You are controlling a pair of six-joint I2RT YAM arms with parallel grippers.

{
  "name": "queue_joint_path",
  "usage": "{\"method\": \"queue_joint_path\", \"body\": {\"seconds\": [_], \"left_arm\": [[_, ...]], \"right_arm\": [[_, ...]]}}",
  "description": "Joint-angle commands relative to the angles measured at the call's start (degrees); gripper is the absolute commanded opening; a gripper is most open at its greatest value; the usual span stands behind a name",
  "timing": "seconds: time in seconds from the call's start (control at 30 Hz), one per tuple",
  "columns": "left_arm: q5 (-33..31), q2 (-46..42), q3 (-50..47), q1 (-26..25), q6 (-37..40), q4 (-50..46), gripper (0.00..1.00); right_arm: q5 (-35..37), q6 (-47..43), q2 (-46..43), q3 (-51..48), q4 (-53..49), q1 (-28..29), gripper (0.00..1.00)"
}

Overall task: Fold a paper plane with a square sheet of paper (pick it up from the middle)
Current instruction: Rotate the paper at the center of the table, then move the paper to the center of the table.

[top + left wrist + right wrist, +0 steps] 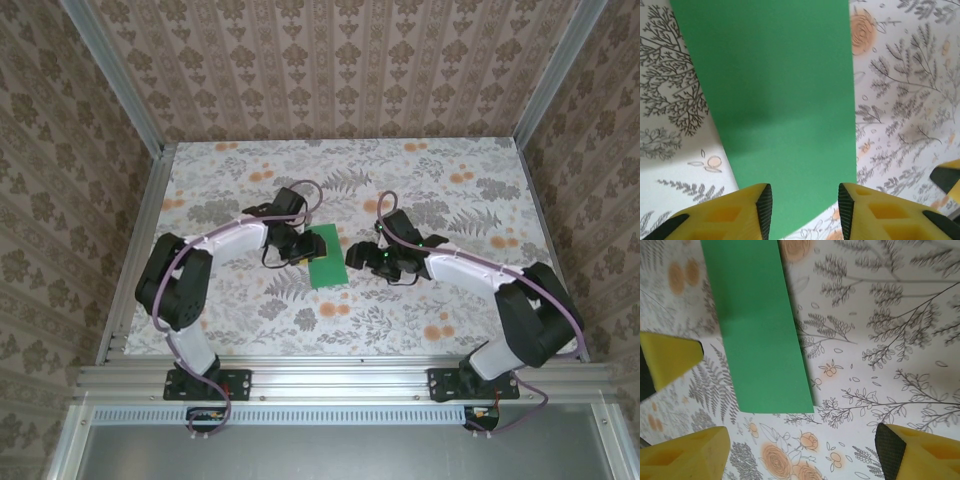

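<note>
Flat matte green paper (775,100), floral-print table (900,125), blocky yellow left fingers (735,215) and right fingers (685,455) both spread

No writing, label, brand mark or number can be read in any view. The green sheet of paper (325,257) shows a plain face. The table top (450,200) and the wallpaper (330,60) at twelve o'clock carry only flower and leaf patterns.
</note>
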Motion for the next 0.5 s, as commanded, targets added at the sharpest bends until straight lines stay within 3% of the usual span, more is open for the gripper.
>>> {"method": "queue_joint_path", "body": {"seconds": [0.0, 0.17, 0.3, 0.47], "left_arm": [[0.40, 2.99, 1.61, 0.60, 0.60, 0.58, 0.34], [0.11, 6.36, 1.92, 1.19, 0.70, 1.08, 0.19], [-1.15, 8.07, 1.32, 1.33, 1.03, -0.08, 0.14], [-1.40, 8.00, -0.16, 1.77, 0.63, 0.26, 0.14]], "right_arm": [[-2.99, -0.63, 2.88, 2.58, 0.20, 0.74, 0.75], [-6.16, -0.51, 6.66, 4.76, 0.75, 1.10, 0.64], [-8.00, -0.19, 9.39, 6.14, 1.09, 1.34, 0.55], [-9.06, -0.19, 12.33, 7.71, 0.96, 1.62, 0.55]]}}
